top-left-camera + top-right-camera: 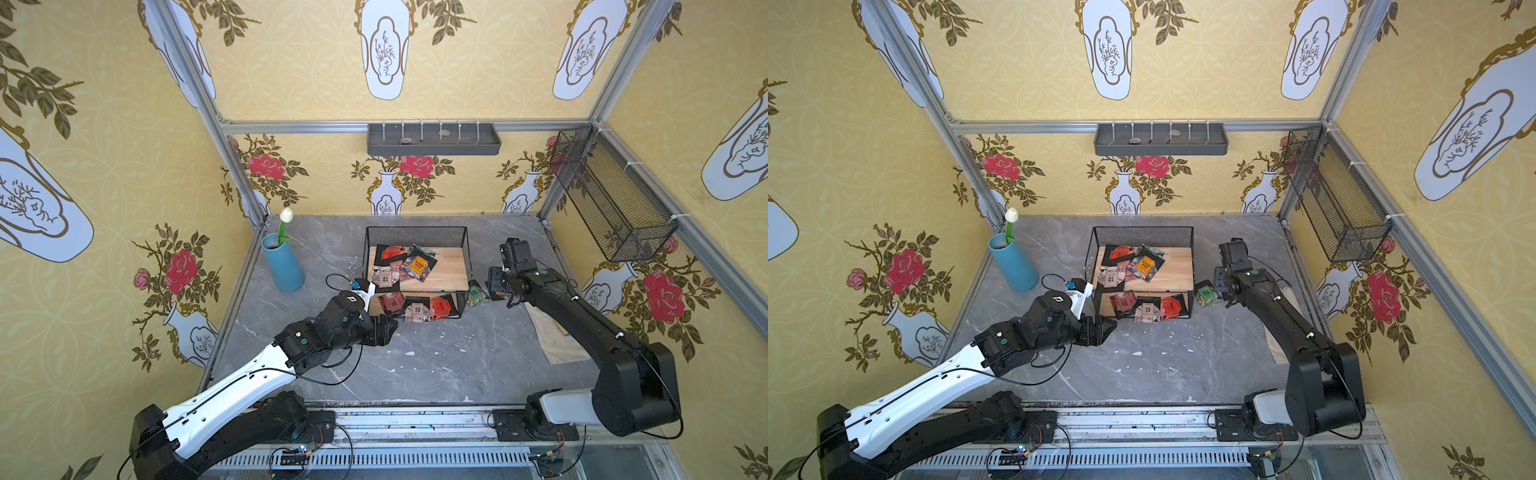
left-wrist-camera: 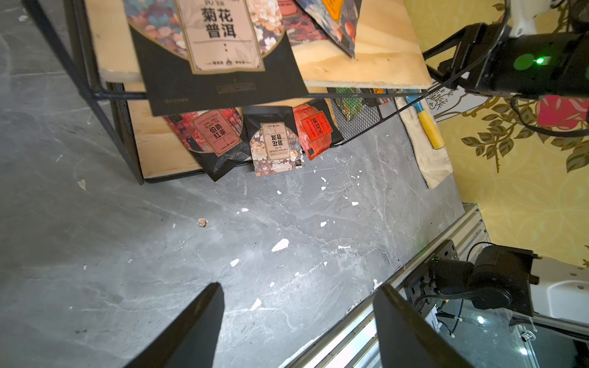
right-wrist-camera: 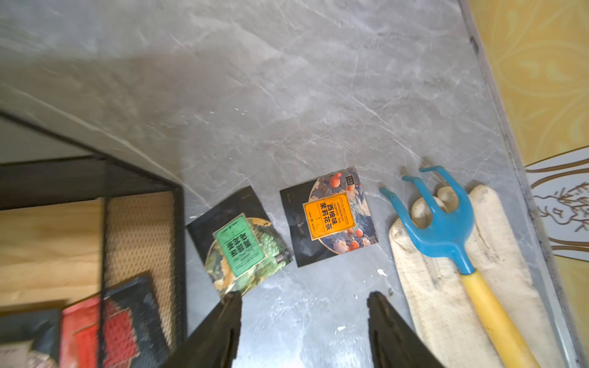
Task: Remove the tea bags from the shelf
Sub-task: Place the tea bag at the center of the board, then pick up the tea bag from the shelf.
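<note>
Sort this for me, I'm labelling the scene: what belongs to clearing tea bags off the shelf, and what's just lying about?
Job: shelf; tea bags on its two boards; green tea bag and orange tea bag on the table beside it.
Lying about: blue vase; blue rake; cream glove; grey wall tray; mesh wall basket.

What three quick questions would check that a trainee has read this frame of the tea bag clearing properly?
1. True or false: the right gripper is holding a tea bag.
2. Two tea bags lie on the table outside the shelf. Their label colours are: A) green and orange; B) red and beige; C) both red.
3. Name the tool lying on the pale cloth near them.
Key: 1 false, its jaws stand open and empty. 2 A. 3 a hand rake with blue prongs and a yellow handle.
</note>
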### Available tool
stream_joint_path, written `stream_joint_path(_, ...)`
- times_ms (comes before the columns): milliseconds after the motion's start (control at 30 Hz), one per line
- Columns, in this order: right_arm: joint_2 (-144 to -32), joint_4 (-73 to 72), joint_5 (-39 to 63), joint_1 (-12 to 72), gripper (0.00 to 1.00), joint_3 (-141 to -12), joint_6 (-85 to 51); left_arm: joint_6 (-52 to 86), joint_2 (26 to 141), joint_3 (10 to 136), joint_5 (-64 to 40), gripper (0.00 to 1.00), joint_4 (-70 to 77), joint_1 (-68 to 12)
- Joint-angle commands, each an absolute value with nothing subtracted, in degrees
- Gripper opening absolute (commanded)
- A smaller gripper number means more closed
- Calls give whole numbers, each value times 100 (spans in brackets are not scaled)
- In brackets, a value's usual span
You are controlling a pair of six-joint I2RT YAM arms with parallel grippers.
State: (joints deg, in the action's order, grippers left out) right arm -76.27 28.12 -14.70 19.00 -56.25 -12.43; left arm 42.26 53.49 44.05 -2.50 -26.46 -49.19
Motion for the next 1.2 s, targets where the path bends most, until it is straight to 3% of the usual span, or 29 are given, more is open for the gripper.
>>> stream_joint_path(0, -7294, 3143, -1758, 2098, 71, -5666, -1251, 4243, 5301, 4408, -114, 83, -2804, -4917)
stream_joint_path(300, -6399, 3689, -2057, 2940, 79, -5814, -1213, 4359, 5073, 4363, 27, 84, -3205, -4922)
stream_joint_path(833, -6132, 3700, -3549, 5767, 88, -6007, -680, 4518, 4942, 4189, 42, 87, -3279, -4839)
stream_joint_path(967, -6234, 3371, -3275, 5954, 98, -5988, -284, 4518, 4931, 4165, 11, 87, -3230, -4799)
stream_joint_path(1167, -6452, 2797, -2437, 6056, 97, -5935, 477, 4500, 4898, 4143, 0, 87, -3217, -4747)
